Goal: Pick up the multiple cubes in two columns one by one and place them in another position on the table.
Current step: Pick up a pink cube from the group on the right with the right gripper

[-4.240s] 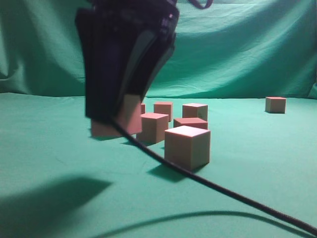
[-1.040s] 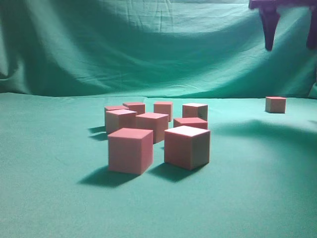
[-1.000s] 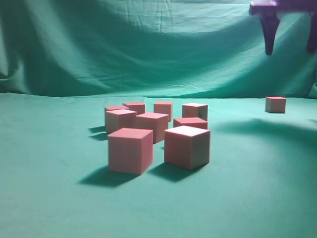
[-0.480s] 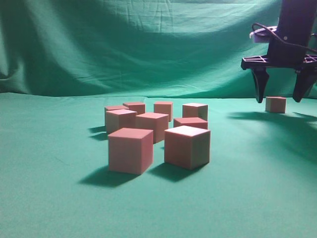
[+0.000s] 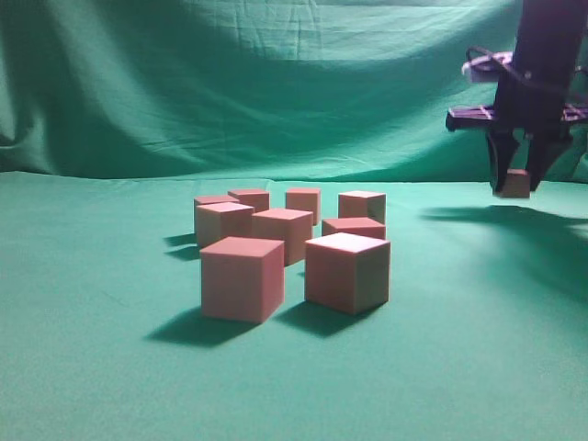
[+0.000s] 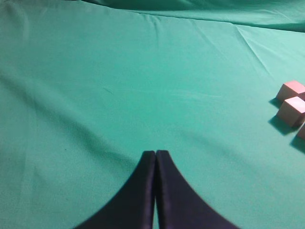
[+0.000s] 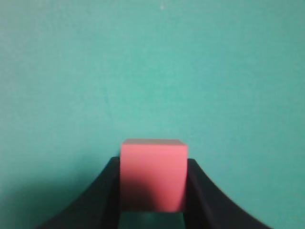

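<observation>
The cube [image 7: 152, 174] sits clamped between my right fingers [image 7: 112, 191], far right, clear of the surface [image 5: 110, 367]. I judge it light and rigid; flat opposite faces grip best. My left fingers [image 6: 147, 191] are pressed together, empty.

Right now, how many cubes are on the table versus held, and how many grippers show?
Cubes on table: 9
Cube in right gripper: 1
Grippers: 2, counting left gripper
Total: 10 cubes, 2 grippers
</observation>
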